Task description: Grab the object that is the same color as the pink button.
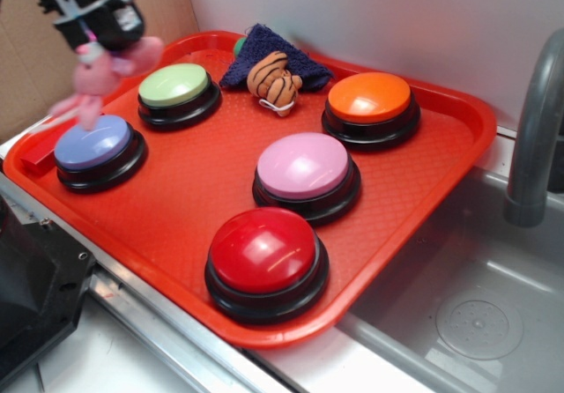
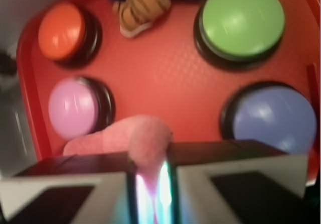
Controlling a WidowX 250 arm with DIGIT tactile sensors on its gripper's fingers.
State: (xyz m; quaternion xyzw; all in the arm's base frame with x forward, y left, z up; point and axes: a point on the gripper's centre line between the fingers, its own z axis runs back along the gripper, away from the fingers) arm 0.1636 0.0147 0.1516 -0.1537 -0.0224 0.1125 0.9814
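A small pink plush bunny hangs in the air at the far left of the red tray, above the lavender-blue button. My gripper is shut on its upper part and holds it clear of the tray. In the wrist view the same pink plush bulges out from between the closed jaws of the gripper. The pink button sits near the tray's middle, well to the right of the bunny; it shows at the left in the wrist view.
Green, orange and red buttons also stand on the tray. An orange-and-brown striped plush lies on a dark blue cloth at the back. A sink basin and grey faucet are at the right.
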